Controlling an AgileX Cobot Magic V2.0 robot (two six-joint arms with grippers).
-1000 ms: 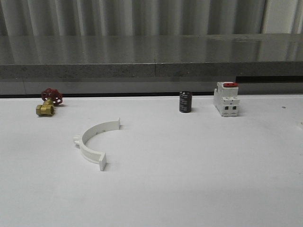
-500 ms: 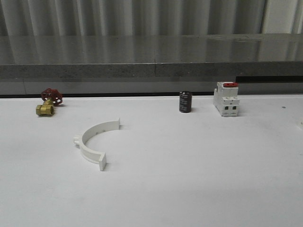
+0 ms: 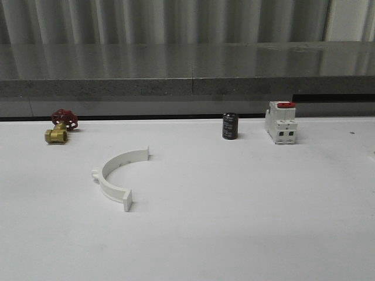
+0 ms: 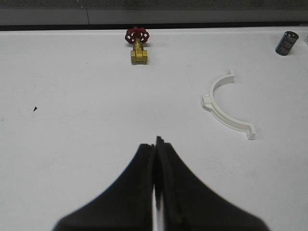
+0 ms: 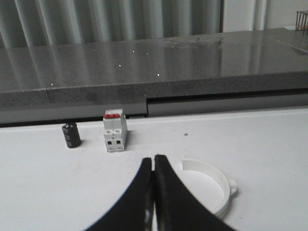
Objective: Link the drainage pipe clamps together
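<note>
One white half-ring clamp (image 3: 115,175) is seen lying flat on the white table (image 3: 246,211) in the front view, left of centre, its open side turned toward the right and its flanged tabs at both ends. In the left wrist view the same half-ring (image 4: 225,105) is found well apart from the left gripper (image 4: 155,144), whose dark fingers are pressed together with nothing between them. A brass valve with a red handwheel (image 3: 60,126) is placed near the far left of the table, well apart from the clamp. A small black cylinder (image 3: 229,126) is stood upright near the far edge, and a white boxy switch with a red top (image 3: 280,122) is set a little to its right.

In the right wrist view the second half-ring clamp (image 5: 211,185) is seen flat on the table well below the right gripper (image 5: 153,161), partly hidden behind one finger; it is not touched. The right gripper's jaws are likewise closed tight and nothing is held. The two clamp halves are kept well apart, not joined
</note>
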